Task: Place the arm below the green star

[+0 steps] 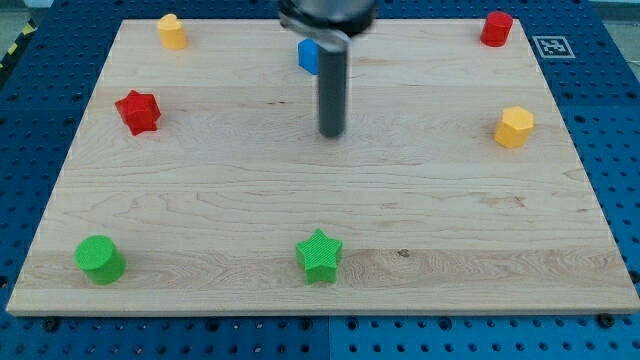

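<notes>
A green star (319,255) lies near the view's bottom middle of the wooden board (320,200). My tip (331,133) is at the end of the dark rod, in the upper middle of the board. It stands well above the green star in the view, slightly to its right, with a wide gap between them. A blue block (308,55) sits just behind the rod near the view's top, partly hidden by it.
A green cylinder (99,259) is at the bottom left. A red star (137,111) is at the left. A yellow block (172,31) is at the top left, a red block (496,28) at the top right, a yellow hexagon (514,127) at the right.
</notes>
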